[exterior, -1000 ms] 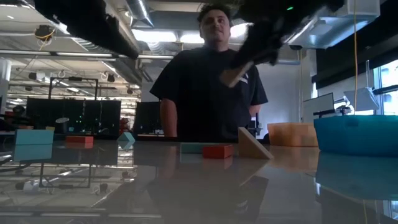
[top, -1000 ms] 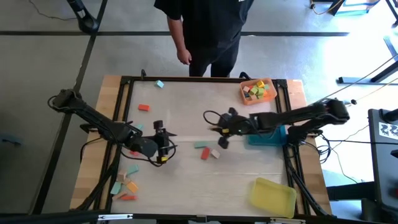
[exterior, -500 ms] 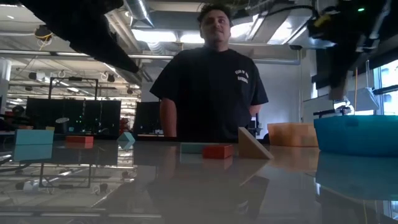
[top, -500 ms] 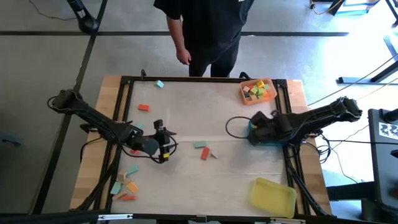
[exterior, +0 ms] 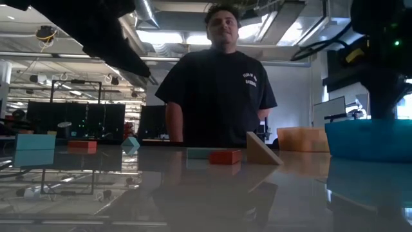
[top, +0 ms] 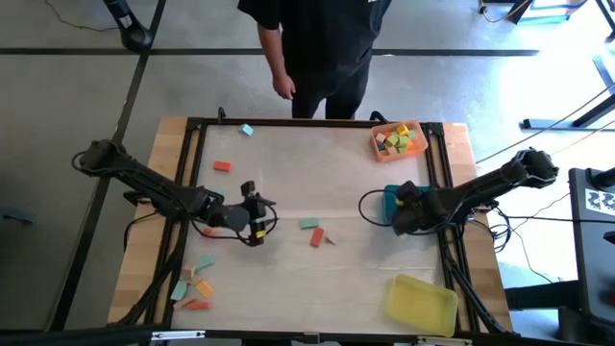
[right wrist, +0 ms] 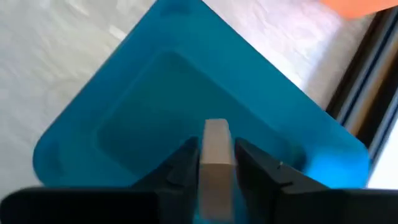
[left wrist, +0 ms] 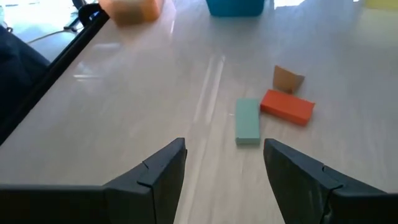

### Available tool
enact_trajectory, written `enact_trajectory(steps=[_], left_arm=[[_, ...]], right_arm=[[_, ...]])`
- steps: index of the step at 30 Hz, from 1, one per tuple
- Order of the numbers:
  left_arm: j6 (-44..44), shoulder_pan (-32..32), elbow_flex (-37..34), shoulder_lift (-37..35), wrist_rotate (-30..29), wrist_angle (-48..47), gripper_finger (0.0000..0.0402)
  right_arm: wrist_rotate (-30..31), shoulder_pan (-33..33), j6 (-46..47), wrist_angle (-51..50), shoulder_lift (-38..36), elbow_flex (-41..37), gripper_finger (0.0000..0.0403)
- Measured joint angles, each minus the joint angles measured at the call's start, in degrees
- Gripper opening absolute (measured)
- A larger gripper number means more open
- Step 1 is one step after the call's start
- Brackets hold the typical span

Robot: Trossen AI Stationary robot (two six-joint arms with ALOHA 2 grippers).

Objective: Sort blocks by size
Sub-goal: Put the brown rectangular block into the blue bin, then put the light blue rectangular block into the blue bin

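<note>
The right gripper hangs over the blue tray at the right of the high view, fingers narrowly apart with a tan block between them. The left gripper, jaws wide and empty, sits left of centre, facing a teal block, red block and tan wedge mid-table. More blocks lie lower left and in the orange tray.

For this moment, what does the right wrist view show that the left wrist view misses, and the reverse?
Only the right wrist view shows the right hand over the blue tray, with a tan block between its fingers. Only the left wrist view shows the left hand, open above the table, facing a green bar, a red bar and a tan wedge. Both show the blue tray, the table surface and part of the orange tray.
</note>
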Motion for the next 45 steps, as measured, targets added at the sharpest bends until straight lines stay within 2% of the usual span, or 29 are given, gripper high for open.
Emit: enact_trajectory(steps=[4, 10, 17, 21, 25, 27, 31, 34, 45], left_arm=[[0.0, 1.6, 0.0, 1.6, 0.6, 0.5, 0.0202], [2.8, 4.0, 0.0, 5.3, 6.4, 5.5, 0.0202], [5.9, 6.5, 0.0, 11.0, 11.1, 13.1, 0.0202], [7.5, 7.9, 0.0, 15.8, 13.7, 18.9, 0.0202], [10.0, 9.5, 0.0, 21.3, 20.0, 25.7, 0.0202], [11.3, 10.1, 0.0, 23.9, 21.0, 28.8, 0.0202], [11.9, 11.6, 1.2, 28.5, 21.6, 31.5, 0.0202], [11.8, 12.7, 2.1, 31.0, 24.8, 32.5, 0.0202], [11.2, 16.5, 2.7, 35.8, 28.5, 32.7, 0.0201]], right_arm=[[0.2, -1.2, 0.1, 1.1, 0.0, -1.2, 0.0146], [0.5, -1.1, -2.2, 1.1, 0.0, 0.6, 0.0228], [7.9, -1.1, -11.3, 4.5, 0.0, 6.6, 0.0279], [10.3, -1.1, -18.8, 13.7, 0.0, 6.4, 0.0284], [10.3, -1.1, -24.5, 23.6, 0.1, 4.2, 0.0282], [10.3, -1.1, -26.5, 26.9, 0.1, 3.2, 0.0282], [10.2, -1.1, -27.0, 29.0, 0.1, 1.7, 0.0282], [10.2, -1.1, -26.9, 29.0, 0.1, 1.1, 0.0282], [11.9, -1.1, -26.8, 30.7, 0.1, 0.5, 0.0282]])
